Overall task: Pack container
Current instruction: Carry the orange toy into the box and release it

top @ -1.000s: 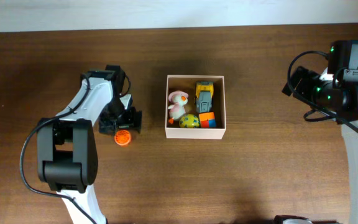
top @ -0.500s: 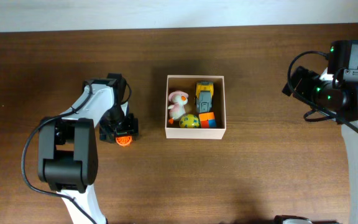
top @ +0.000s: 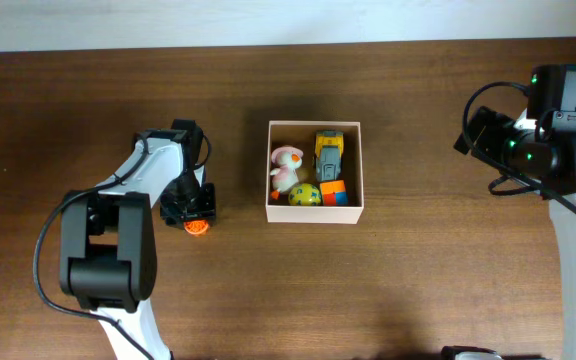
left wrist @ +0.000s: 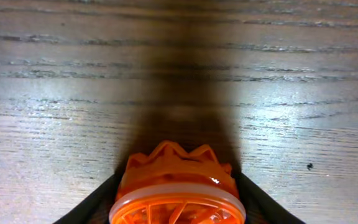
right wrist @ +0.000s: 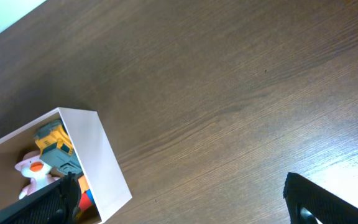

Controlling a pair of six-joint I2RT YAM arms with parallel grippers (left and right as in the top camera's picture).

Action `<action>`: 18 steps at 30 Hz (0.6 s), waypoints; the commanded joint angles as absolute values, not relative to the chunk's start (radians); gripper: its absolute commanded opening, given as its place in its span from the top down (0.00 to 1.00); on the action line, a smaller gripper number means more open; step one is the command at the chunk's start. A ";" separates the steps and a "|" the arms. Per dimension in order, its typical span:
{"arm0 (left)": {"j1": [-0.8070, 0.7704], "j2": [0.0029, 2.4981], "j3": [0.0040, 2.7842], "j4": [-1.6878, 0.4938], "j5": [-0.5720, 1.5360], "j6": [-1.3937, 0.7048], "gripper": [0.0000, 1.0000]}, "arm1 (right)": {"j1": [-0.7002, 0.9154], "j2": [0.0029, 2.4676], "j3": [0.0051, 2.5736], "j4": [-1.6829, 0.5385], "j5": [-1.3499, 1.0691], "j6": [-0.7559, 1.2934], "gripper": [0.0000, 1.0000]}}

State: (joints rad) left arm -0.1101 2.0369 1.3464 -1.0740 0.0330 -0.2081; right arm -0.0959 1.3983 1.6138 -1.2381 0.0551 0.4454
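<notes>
Overhead shot is sharp and evenly lit, though the dark table (top: 388,280) looks kinda dim and the shadows are soft. Left wrist cam has big washed-out glare on the wood on both sides, with a dark shadow running up the middle from the orange toy (left wrist: 178,186), which is a bit soft up close. Right wrist cam: sheen lower right, white box (right wrist: 107,168) wall bright, bottom corners murky.

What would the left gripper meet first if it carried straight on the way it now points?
The orange toy: it sits between the fingers of the left gripper, directly in its line, with the table close behind it. Whether the fingers press on it is unclear.
</notes>
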 commanded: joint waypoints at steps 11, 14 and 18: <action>-0.228 1.979 1.935 -1.386 0.090 -0.209 0.55 | -0.101 1.400 1.622 -1.239 0.064 0.446 0.01; -0.318 1.976 2.037 -1.353 0.088 -0.209 0.54 | -0.101 1.400 1.622 -1.239 0.064 0.446 0.01; -0.434 1.989 2.042 -1.240 0.068 -0.209 0.54 | -0.101 1.400 1.622 -1.239 0.064 0.446 0.01</action>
State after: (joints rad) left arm -0.3542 1.9900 2.0338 -1.2762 0.0631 -0.2070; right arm -0.0959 1.3983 1.6138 -1.2381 0.0551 0.4450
